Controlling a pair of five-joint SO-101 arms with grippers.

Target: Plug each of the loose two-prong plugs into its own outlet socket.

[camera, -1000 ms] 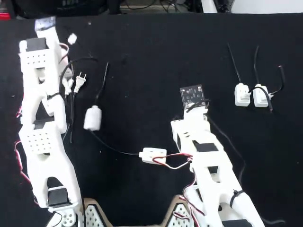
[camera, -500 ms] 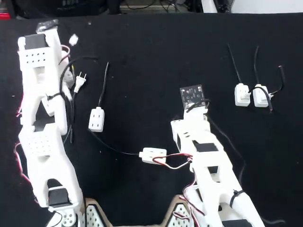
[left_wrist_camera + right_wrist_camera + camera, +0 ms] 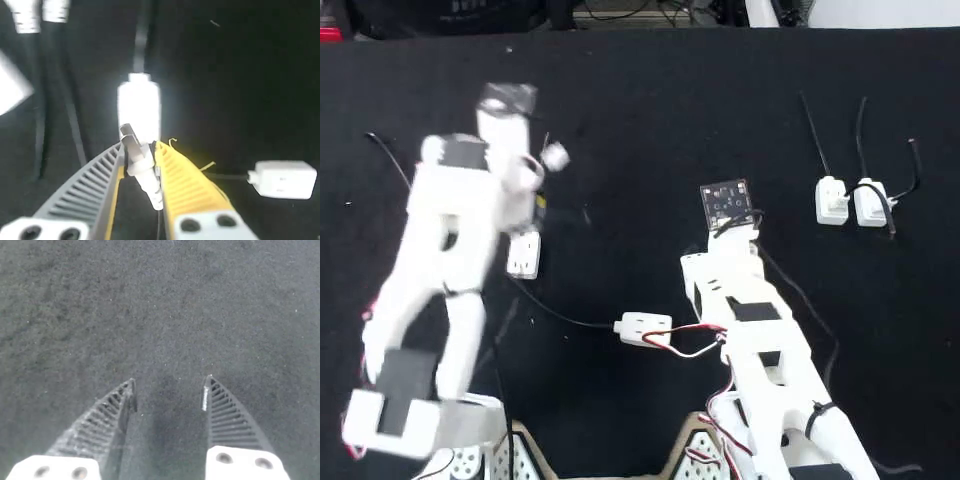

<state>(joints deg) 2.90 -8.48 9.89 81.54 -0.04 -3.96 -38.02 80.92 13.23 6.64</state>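
Left gripper (image 3: 140, 147) is clamped on the plug (image 3: 143, 172), with the prongs aimed at the socket (image 3: 139, 107) lying left of centre on the table (image 3: 650, 100). The prongs appear tilted off the slots, though blur limits certainty. Pushing now could skid the loose socket away or bend them. Right gripper (image 3: 167, 395) hangs partly open, holding nothing.

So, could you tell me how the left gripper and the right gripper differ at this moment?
The left gripper is shut on a two-prong plug; the right gripper is open and empty. The left gripper faces a white outlet socket, the right gripper faces bare black table. Both have ribbed jaws.
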